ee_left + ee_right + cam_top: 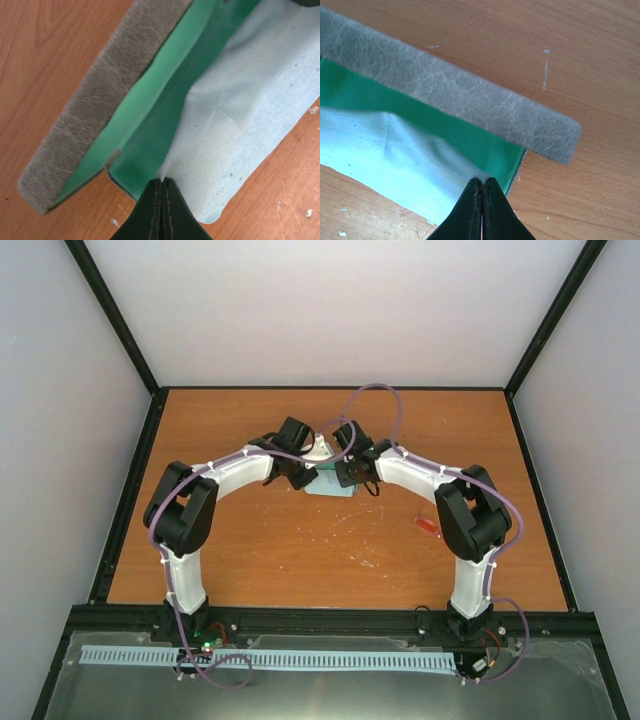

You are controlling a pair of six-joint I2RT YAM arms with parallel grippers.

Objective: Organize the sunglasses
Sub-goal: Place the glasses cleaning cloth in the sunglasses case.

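The sunglasses (428, 526) show as a small red-orange shape on the table beside my right arm's elbow, partly hidden by it. At the table's middle lies the open grey case (95, 105) with green lining (445, 127). The pale blue cloth (250, 95) is spread across the lining and over the case's near edge. My left gripper (163, 179) is shut on one corner of the cloth. My right gripper (482, 179) is shut on the cloth (380, 145) at its other end. In the top view both grippers, left (300, 478) and right (346, 474), meet over the case.
The orange wooden table (300, 560) is fenced by a black frame (130, 490) with pale walls behind. A purple cable (375, 390) loops above the right wrist. Both arms arch inward from their bases at the near edge.
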